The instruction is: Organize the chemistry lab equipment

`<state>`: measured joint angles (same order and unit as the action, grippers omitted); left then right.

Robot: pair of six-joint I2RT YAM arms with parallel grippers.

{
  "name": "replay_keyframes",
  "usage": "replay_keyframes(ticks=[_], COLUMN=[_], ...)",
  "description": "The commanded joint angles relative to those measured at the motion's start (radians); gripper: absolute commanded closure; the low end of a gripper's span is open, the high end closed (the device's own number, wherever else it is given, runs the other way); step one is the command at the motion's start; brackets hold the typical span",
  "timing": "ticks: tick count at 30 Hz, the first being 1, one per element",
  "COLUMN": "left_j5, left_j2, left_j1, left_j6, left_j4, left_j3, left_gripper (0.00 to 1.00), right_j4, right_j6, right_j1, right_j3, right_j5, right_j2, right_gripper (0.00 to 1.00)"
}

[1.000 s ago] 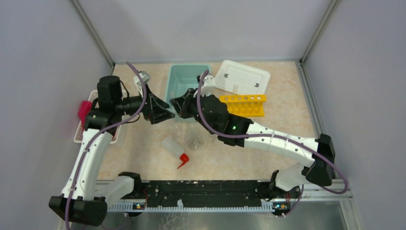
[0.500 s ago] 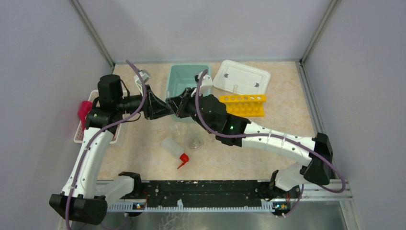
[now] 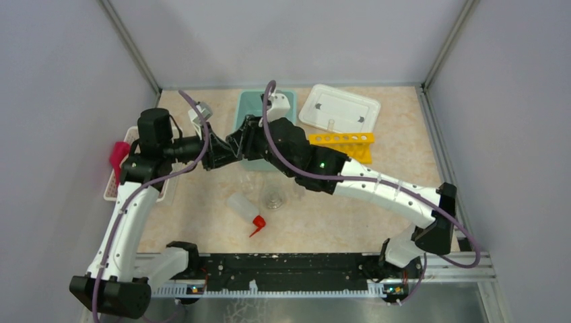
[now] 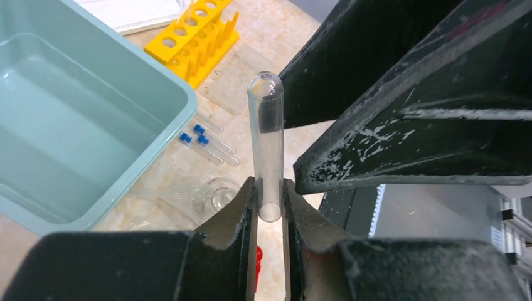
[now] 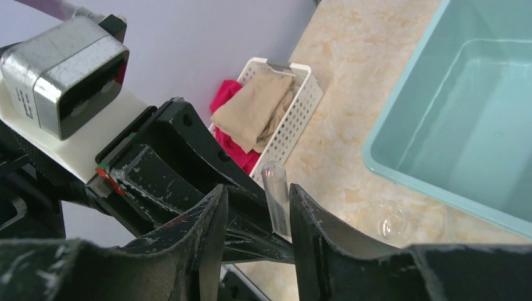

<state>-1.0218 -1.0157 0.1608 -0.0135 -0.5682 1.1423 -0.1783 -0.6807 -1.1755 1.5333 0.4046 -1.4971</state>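
Observation:
A clear uncapped test tube (image 4: 266,144) stands upright between my left gripper's fingers, and my left gripper (image 4: 270,200) is shut on its lower end. My right gripper (image 5: 258,207) is open around the same tube (image 5: 276,197); the tube lies against one finger, with a gap to the other. Both grippers meet above the table, left of the teal bin (image 3: 252,108). The yellow holed rack (image 3: 340,142) sits to the right. The squeeze bottle (image 3: 242,207) with its red spout lies on its side beside a glass flask (image 3: 273,196). Blue-capped tubes (image 4: 204,143) lie near the bin.
A white lid (image 3: 340,108) lies behind the rack. The white slatted basket (image 5: 295,119), holding tan and pink cloths, stands at the left wall. My right arm stretches diagonally across the middle of the table.
My left gripper has shut on the tube. My right gripper has opened its jaws around it, and the right arm has shifted left and farther back.

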Motion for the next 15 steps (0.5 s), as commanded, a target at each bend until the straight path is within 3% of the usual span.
replay_keyframes(ticks=[1, 8, 15], left_j5=[0.015, 0.017, 0.009], left_j2=[0.028, 0.039, 0.039], left_j1=[-0.003, -0.003, -0.003], left_j6=[-0.104, -0.123, -0.128], left_j4=[-0.022, -0.025, -0.029], left_j3=[-0.015, -0.018, -0.017], left_gripper=[0.91, 0.9, 0.9], right_j4=[-0.225, -0.352, -0.363], right_j6=[0.001, 0.033, 0.082], right_j1=[0.005, 0.051, 0.07], right_j3=[0.146, 0.255, 0.318], right_j5=[-0.021, -0.103, -0.201], right_j2=[-0.026, -0.062, -0.101], right_gripper=[0.6, 0.59, 0.6])
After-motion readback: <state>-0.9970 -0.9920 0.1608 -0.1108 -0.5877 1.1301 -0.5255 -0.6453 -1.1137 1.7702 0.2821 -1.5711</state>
